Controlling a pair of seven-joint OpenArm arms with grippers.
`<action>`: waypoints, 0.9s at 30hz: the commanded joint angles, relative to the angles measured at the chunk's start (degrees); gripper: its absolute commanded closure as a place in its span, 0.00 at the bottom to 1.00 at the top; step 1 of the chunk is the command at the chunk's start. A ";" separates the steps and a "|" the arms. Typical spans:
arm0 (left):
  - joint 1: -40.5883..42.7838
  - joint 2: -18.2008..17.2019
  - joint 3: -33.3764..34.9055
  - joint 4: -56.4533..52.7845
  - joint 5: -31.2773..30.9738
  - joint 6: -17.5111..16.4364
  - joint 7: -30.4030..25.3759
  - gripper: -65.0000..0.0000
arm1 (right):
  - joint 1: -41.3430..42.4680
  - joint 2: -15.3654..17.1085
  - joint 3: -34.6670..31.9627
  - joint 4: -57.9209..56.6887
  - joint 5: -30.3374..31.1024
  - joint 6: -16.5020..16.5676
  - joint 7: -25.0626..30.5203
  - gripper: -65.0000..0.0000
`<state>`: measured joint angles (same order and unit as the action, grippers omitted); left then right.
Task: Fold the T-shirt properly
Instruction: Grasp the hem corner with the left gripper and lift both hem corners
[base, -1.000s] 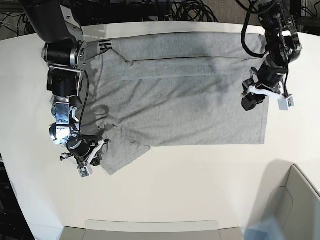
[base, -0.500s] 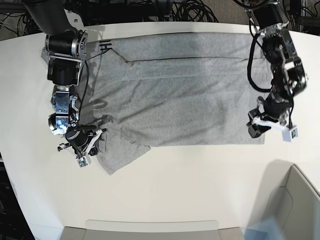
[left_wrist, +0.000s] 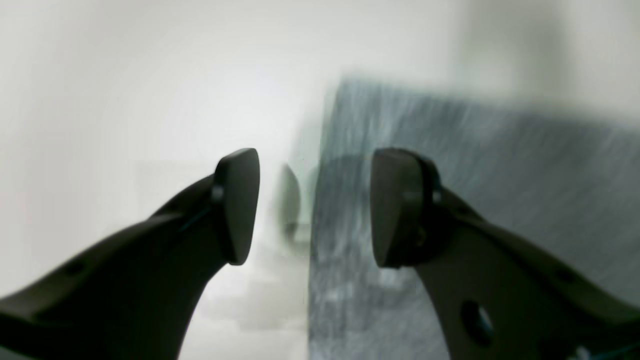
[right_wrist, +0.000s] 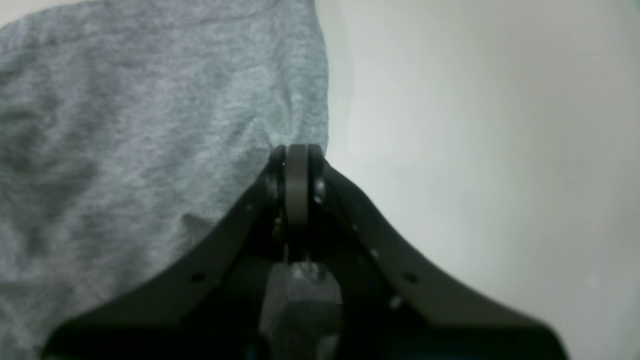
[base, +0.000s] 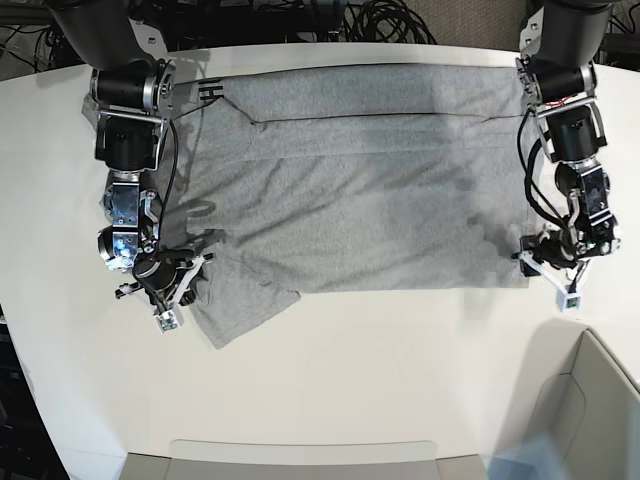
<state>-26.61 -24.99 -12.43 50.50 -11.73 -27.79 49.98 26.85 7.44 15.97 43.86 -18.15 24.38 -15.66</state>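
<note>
The grey T-shirt (base: 360, 180) lies spread flat across the upper half of the white table (base: 350, 380) in the base view, one sleeve jutting toward the lower left. The right gripper (right_wrist: 296, 155) – at the frame's left – is pinched closed on that sleeve's edge. The left gripper (left_wrist: 310, 205) sits at the shirt's lower right corner, jaws spread apart – one finger over the table, the other over blurred grey cloth, nothing between them.

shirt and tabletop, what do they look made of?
T-shirt: soft knit, likely cotton jersey; matte heather grey, flecked texture, wrinkles near the right gripper.
Table: smooth hard white surface, probably laminate or painted board; faint sheen, no grain visible.
</note>
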 joint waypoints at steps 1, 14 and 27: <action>-3.24 -1.69 -0.19 -0.87 0.08 -2.32 -2.28 0.46 | 1.85 0.60 0.08 1.11 0.44 -0.16 0.94 1.00; -4.55 -1.60 -0.28 -9.49 1.84 -9.00 -10.64 0.45 | 1.76 0.60 -0.01 1.02 0.44 -0.07 0.58 1.00; -8.51 -0.46 -0.28 -17.58 2.01 -10.85 -12.39 0.85 | 2.12 0.34 -0.01 1.11 0.44 -0.07 0.58 1.00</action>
<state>-33.82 -24.80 -12.53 32.47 -10.04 -38.61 37.01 26.81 7.35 15.94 43.88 -18.20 24.38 -16.34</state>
